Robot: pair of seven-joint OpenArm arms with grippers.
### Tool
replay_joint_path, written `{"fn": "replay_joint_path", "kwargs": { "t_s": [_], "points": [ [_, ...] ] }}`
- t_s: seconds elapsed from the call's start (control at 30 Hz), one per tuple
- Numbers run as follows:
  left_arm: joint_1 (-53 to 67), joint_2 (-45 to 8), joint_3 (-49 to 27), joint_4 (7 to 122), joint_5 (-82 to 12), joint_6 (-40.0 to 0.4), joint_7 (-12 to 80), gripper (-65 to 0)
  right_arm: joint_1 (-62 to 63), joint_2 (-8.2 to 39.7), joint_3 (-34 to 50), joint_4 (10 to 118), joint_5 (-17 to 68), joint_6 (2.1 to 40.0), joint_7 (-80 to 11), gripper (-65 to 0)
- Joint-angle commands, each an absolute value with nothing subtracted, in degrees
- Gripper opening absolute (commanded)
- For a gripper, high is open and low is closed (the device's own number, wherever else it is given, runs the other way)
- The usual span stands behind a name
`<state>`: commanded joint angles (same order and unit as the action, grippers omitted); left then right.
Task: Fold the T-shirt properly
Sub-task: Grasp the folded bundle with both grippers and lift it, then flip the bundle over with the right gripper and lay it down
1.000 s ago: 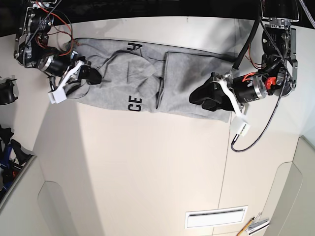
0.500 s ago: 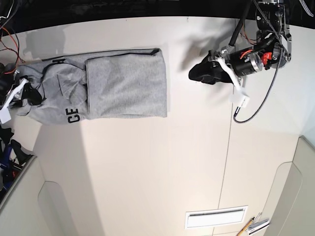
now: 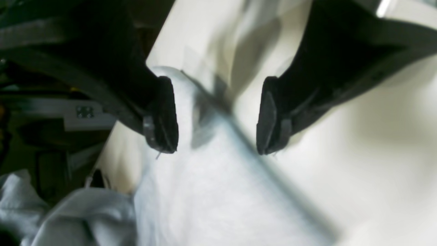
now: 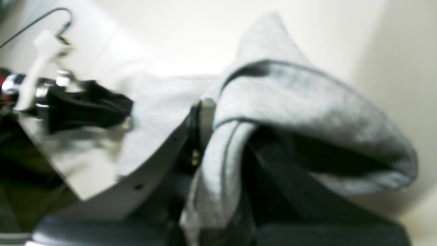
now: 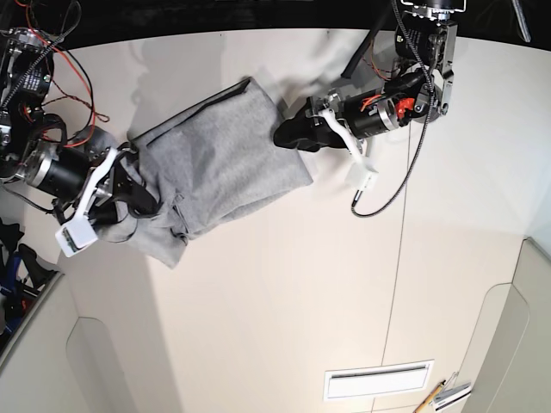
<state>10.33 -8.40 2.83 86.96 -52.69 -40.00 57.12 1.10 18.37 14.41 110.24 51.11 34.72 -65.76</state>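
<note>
The heather-grey T-shirt (image 5: 219,163) lies as a folded, skewed bundle at the table's upper left, plain side up. My right gripper (image 5: 142,198) is shut on its bunched lower-left end. In the right wrist view the shirt (image 4: 290,112) wraps in thick folds over the gripper (image 4: 205,136). My left gripper (image 5: 291,136) hovers at the shirt's right edge. The left wrist view shows this gripper (image 3: 216,136) open, its black fingers (image 3: 160,112) straddling the shirt (image 3: 222,205) and a blurred dark hem line, with nothing held.
A white tag on a cable (image 5: 362,181) dangles from the left arm over the table (image 5: 284,292). A vent slot (image 5: 376,379) and a pencil (image 5: 430,397) sit at the front right. Dark gear (image 5: 15,249) stands off the left edge.
The right gripper has dragged the shirt rightward and turned it to a diagonal. The left gripper has come left and down to the shirt's right edge.
</note>
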Motion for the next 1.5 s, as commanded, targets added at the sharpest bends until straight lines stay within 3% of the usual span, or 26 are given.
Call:
{"fn": "replay_joint_path", "kwargs": {
  "t_s": [0.17, 0.43, 0.47, 0.53, 0.6, 0.8, 1.0, 1.27, 1.43, 1.5],
  "points": [
    [10.31, -8.40, 3.90, 86.96, -51.42, -40.00, 57.12, -25.3, 1.08, 13.54, 4.19, 110.15, 44.82, 34.72, -64.66, -65.0],
    [10.33, -8.43, 3.88, 86.96, -51.70, -40.00, 56.97, -25.3, 1.06, 13.17, -11.35, 110.13, 35.83, 34.26, -62.35, -65.0],
    [10.33, -8.45, 3.79, 86.98, -51.90, -40.00, 57.01, -25.3, 1.08, 13.17, -12.73, 110.06, 34.89, 34.26, -62.26, -63.2],
    [10.28, -8.45, 2.87, 87.39, -52.97, -40.00, 58.02, -25.3, 1.08, 13.17, -14.55, 109.60, 32.84, 33.58, -61.45, -45.6],
    [10.33, -8.45, 0.47, 89.10, -54.94, -40.00, 60.82, -25.3, 1.08, 13.17, -14.70, 109.06, 32.77, 33.39, -61.04, -36.6],
    [10.37, -8.75, -9.50, 96.09, -60.36, -40.00, 67.07, -25.3, 1.08, 13.17, -14.72, 109.06, 34.63, 33.39, -60.16, -36.6],
    [10.52, -11.94, -15.77, 96.33, -62.41, -40.00, 67.57, -25.3, 1.06, 13.15, -15.09, 109.06, 39.05, 33.43, -59.79, -36.6],
    [10.50, -16.93, -26.15, 96.33, -68.99, -40.00, 68.03, -25.3, 1.30, 12.84, -23.14, 109.06, 37.76, 33.43, -56.53, -36.6],
    [10.81, -17.12, -26.48, 96.33, -76.23, -40.00, 71.99, -25.3, 4.12, 8.14, -15.64, 109.08, 36.42, 33.21, -55.42, -37.1],
    [10.83, -17.12, -26.15, 96.33, -78.30, -40.00, 73.73, -25.3, 5.28, 6.48, -10.79, 109.08, 36.40, 32.40, -55.51, -43.8]
  ]
}}
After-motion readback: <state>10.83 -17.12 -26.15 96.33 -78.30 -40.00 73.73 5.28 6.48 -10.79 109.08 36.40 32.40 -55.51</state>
